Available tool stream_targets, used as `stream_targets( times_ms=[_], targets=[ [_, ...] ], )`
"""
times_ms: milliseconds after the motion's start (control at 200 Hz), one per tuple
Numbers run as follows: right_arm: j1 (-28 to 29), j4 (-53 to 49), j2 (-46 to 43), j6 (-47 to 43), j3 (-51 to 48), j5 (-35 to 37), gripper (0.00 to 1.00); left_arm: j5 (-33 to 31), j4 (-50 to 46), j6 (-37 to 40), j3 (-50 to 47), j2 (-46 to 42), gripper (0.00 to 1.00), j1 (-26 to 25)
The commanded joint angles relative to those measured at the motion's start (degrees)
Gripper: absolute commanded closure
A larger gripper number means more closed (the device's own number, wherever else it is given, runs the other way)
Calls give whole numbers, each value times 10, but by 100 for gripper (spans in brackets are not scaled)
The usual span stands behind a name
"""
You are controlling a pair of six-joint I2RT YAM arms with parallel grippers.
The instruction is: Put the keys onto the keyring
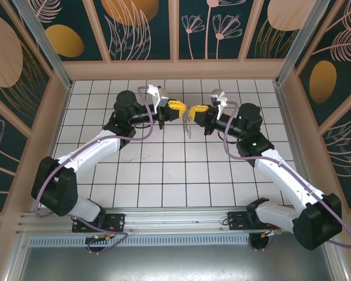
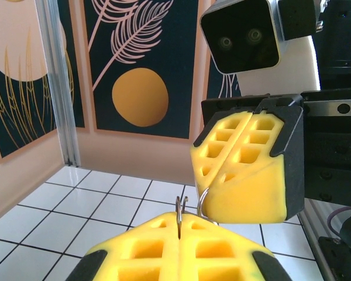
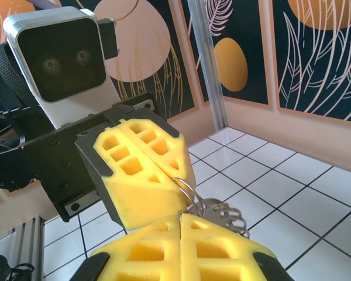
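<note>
- The white tiled table (image 1: 164,175) lies under both pairs of fingers, which are held up off it toward its far side.
- The left arm (image 1: 99,149) and the right arm (image 1: 281,170) reach inward, so their tips face each other almost nose to nose.
- The left gripper (image 1: 176,107) is clenched. In its own wrist view its yellow fingers (image 2: 146,252) are pressed flat together, with only a thin seam between them.
- The right gripper (image 1: 199,109) is clenched too. Its yellow fingers (image 3: 216,252) meet along a straight seam, and in the left wrist view it sits just above and to the right of the left fingertips.
- The keyring (image 3: 190,190) is pinched by its thin wire in the seam of the left fingers. From there the wire curves over to the tips of the right fingers, bridging the small gap between the two pairs. Its scalloped, bumpy part sits just beyond the right fingertips and off the tiles. From overhead it dangles as a grey sliver below the point where the tips meet.
- The key (image 2: 178,212) stands upright in the seam of the right fingers and pokes out just past their tips. It is seen edge-on as a narrow metal strip, so its shape cannot be made out. It sits just beside the ring's wire; whether they touch, I cannot tell.
</note>
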Motion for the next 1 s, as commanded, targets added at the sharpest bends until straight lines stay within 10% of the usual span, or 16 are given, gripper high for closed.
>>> stream_targets(
  times_ms=[0,996],
  targets=[
    [7,30,2,-3,23,-8,100,16,3,13,20,-3,100,-4],
    [-18,30,10,-3,5,21,100,34,13,28,11,-21,100,-12]
  ],
)
